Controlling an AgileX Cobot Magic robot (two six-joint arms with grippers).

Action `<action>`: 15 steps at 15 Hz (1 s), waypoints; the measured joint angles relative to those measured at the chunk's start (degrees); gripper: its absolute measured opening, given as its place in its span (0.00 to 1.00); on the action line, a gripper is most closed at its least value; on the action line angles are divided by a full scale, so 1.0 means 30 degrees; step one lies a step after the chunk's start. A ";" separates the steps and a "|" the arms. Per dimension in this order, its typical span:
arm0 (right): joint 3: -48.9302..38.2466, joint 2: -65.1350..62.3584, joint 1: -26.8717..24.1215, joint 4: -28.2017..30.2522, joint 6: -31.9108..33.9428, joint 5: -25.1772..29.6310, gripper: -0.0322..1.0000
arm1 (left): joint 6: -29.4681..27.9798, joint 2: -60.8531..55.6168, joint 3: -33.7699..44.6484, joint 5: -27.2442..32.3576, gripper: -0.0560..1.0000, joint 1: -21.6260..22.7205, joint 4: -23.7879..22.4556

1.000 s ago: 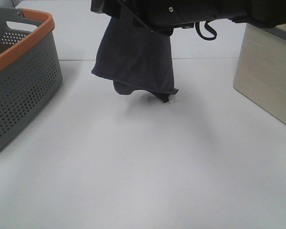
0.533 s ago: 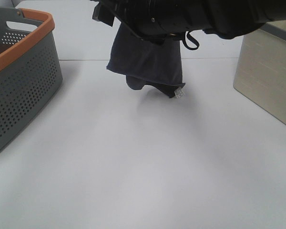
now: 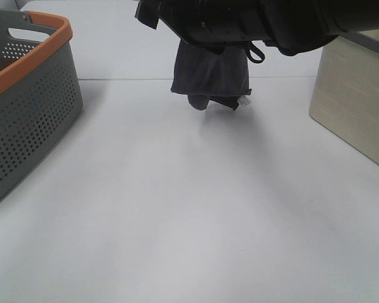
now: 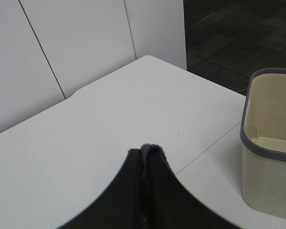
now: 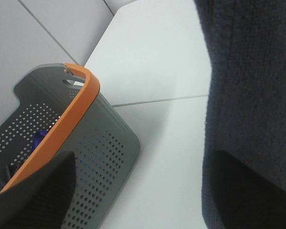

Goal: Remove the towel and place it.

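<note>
The dark navy towel (image 3: 211,76) hangs bunched from the black arms at the top middle of the exterior view, clear of the white table (image 3: 189,208), with its white tag (image 3: 244,100) at the lower right corner. In the left wrist view my left gripper (image 4: 144,160) is shut, with a sliver of the towel's edge (image 4: 151,149) pinched between the fingers. In the right wrist view the towel (image 5: 248,71) fills the right side and covers one finger. My right gripper (image 5: 138,191) has its fingers wide apart.
A grey perforated basket with an orange rim (image 3: 31,95) stands at the left and also shows in the right wrist view (image 5: 81,109). A beige bin with a grey rim (image 3: 360,95) stands at the right and shows in the left wrist view (image 4: 271,167).
The arms carried the towel to the right. It now hangs narrower and more bunched, closer to the beige bin.
</note>
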State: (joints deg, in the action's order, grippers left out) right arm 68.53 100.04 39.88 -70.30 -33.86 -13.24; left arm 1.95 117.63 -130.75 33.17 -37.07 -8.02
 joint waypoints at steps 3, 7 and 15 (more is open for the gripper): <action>-0.0210 0.0038 0.0000 -0.0802 -0.2349 -0.0898 0.70 | 0.0000 0.0000 0.0000 0.0000 0.05 0.0000 -0.0038; -0.0458 0.0420 0.0000 -0.3056 -0.4889 -0.1986 0.70 | 0.0000 0.0000 0.0000 0.0000 0.05 0.0000 -0.0038; -0.0115 0.2158 0.0000 -0.3934 -0.5233 -0.2445 0.70 | 0.0000 0.0000 0.0000 -0.0248 0.05 0.0000 -0.0019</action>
State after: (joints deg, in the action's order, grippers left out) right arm 68.18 106.51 39.88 -82.10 -49.56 -20.57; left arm 1.95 117.63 -130.75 32.43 -37.07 -8.08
